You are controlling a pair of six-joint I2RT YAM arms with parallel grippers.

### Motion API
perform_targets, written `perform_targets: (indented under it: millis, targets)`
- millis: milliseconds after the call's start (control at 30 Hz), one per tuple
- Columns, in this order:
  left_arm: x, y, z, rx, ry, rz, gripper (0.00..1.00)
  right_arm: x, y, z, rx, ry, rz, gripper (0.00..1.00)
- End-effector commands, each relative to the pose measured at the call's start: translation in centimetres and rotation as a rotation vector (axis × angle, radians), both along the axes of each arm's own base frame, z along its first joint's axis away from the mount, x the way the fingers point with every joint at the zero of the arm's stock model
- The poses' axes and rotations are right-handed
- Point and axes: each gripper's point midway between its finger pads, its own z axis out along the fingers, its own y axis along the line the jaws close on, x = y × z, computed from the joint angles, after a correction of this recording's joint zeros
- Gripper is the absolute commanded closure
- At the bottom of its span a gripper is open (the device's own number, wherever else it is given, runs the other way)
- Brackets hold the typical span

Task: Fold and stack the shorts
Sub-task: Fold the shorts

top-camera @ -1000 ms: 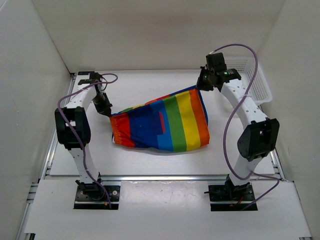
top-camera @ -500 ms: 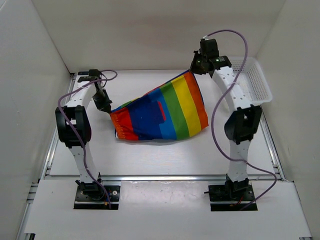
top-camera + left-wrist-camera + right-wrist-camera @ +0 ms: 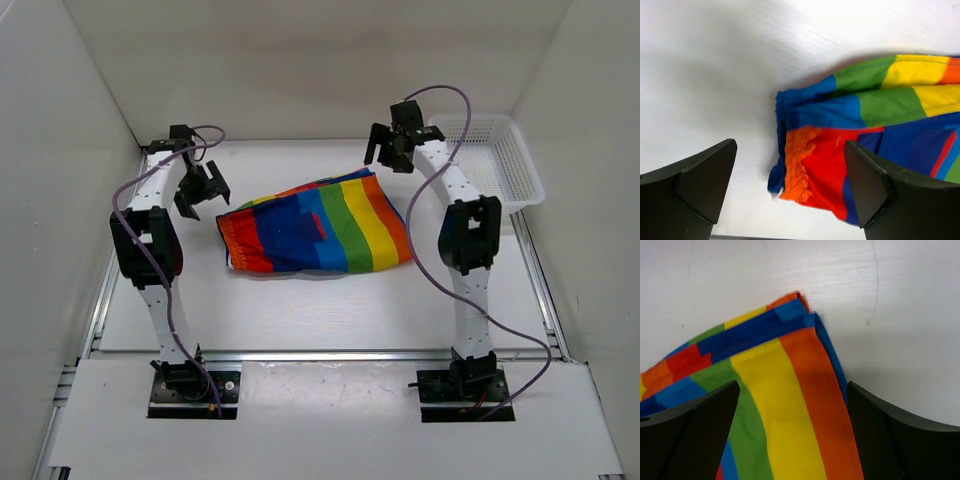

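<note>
Dropped since a second ago, your shorts (image 3: 315, 227) lie flat on the surface (image 3: 300, 310), long axis left-to-right, waistband (image 3: 232, 243) beside the spread, empty left gripper (image 3: 203, 195), far hem corner (image 3: 799, 304) below the right gripper (image 3: 388, 155), likewise spread.

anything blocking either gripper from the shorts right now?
Nothing visible. The left gripper and right gripper hang with jaws open over the shorts, at the waistband end and the far right corner. The white basket sits apart at the far right.
</note>
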Motion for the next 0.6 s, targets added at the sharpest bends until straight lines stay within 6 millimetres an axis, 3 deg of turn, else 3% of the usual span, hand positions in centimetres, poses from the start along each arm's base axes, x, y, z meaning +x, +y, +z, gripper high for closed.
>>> perform_targets:
  millis: [0, 33, 67, 100, 133, 167, 200, 267, 300, 333, 400, 433, 567]
  targets:
    - [-1.2, 1.0, 6.8, 0.053, -0.14, 0.043, 0.0, -2.3, -1.0, 8.6, 0.026, -0.143, 0.002, 0.09]
    - [-2.1, 1.0, 8.1, 0.054, -0.165, 0.044, 0.0, -4.4, -1.5, 7.5, 0.022, -0.098, -0.007, 0.07]
    - [-3.0, 0.9, 8.0, 0.05, -0.158, 0.053, 0.0, -5.5, -1.8, 6.8, 0.023, -0.07, -0.015, 0.07]
    - [-4.4, 0.5, 6.5, 0.032, -0.117, 0.046, 0.02, -6.4, -1.9, 6.3, 0.037, -0.053, -0.035, 0.07]
    - [-4.9, 0.0, 7.1, 0.005, -0.154, 0.045, 0.09, -7.7, -1.7, 7.0, 0.067, -0.054, -0.021, 0.07]
    - [-5.6, -1.4, 6.7, -0.069, -0.152, 0.017, 0.12, -9.6, -2.0, 4.2, 0.064, 0.016, -0.022, 0.07]
    - [-7.5, -2.3, 4.4, -0.113, -0.094, 0.016, 0.13, -10.4, -2.0, 3.7, 0.075, 0.031, -0.023, 0.07]
    - [-8.3, -4.1, 3.8, -0.187, -0.111, 0.002, 0.1, -12.6, -2.4, 3.4, 0.082, 0.057, -0.026, 0.07]
    - [-8.8, -4.9, 2.8, -0.192, -0.09, -0.006, 0.07, -14.3, -3.1, 1.1, 0.057, 0.108, -0.036, 0.07]
    - [-9.9, -5.1, 1.4, -0.209, -0.05, 0.002, 0.05, -15.1, -3.9, 1.4, 0.059, 0.106, -0.062, 0.06]
    - [-9.9, -6.1, 0.1, -0.235, -0.042, -0.02, 0.02, -16.7, -4.8, 0.8, 0.077, 0.135, -0.076, 0.04]
    - [-10.2, -6.1, -1.2, -0.238, -0.01, -0.008, 0.01, -17.9, -5.7, -0.8, 0.076, 0.182, -0.091, 0.04]
    - [-9.5, -6.6, -4.1, -0.25, 0.028, -0.016, 0.01, -19.2, -6.7, -2.8, 0.155, 0.234, -0.128, 0.01]
